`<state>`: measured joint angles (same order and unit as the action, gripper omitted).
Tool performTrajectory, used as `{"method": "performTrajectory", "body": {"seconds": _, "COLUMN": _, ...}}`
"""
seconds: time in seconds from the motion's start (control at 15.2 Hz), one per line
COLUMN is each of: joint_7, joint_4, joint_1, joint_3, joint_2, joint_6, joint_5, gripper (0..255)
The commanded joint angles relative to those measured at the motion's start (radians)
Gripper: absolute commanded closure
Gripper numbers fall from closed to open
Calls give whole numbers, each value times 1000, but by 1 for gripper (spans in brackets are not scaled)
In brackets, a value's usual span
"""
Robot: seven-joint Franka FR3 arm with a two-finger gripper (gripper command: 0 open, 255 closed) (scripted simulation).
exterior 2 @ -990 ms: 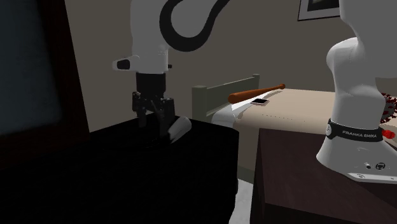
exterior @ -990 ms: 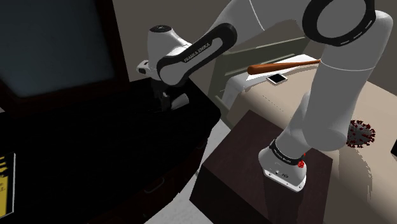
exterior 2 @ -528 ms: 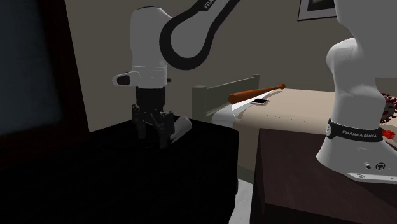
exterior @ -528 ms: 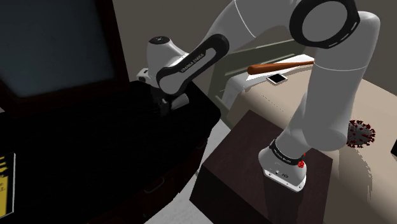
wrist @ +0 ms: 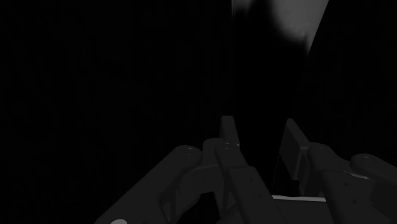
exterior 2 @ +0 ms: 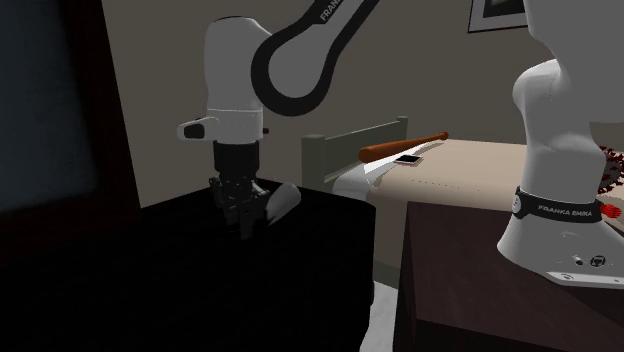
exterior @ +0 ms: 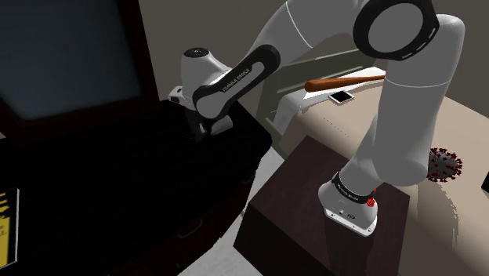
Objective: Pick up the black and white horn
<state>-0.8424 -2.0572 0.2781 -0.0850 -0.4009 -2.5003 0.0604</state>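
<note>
The step in hand is the grasp. The arm (exterior 2: pixel 240 90) reaches down to the dark counter (exterior 2: pixel 330 225), and the jaws stand upright over the horn (exterior 2: pixel 284 200), which lies on that counter. The horn's pale flared end sticks out to the second exterior view's right of the jaws, while its black end is lost against the dark top. In the wrist view the jaws are narrow. A dark band between them runs on to the pale flare, so they seem closed on the black end, though contact is hard to make out. The next move calls for a slow, straight lift, checking that the horn rises too and does not slip.
</note>
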Motion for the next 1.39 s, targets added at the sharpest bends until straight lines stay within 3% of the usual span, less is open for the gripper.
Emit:
{"method": "performTrajectory", "body": {"seconds": 0.0, "joint_7": 0, "joint_4": 0, "joint_1": 0, "joint_3": 0, "joint_2": 0, "joint_6": 0, "joint_5": 0, "gripper": 255}}
{"method": "performTrajectory", "body": {"seconds": 1.32, "joint_7": -15, "joint_4": 31, "joint_1": -8, "joint_3": -10, "joint_2": 137, "joint_6": 168, "joint_5": -22, "gripper": 255}}
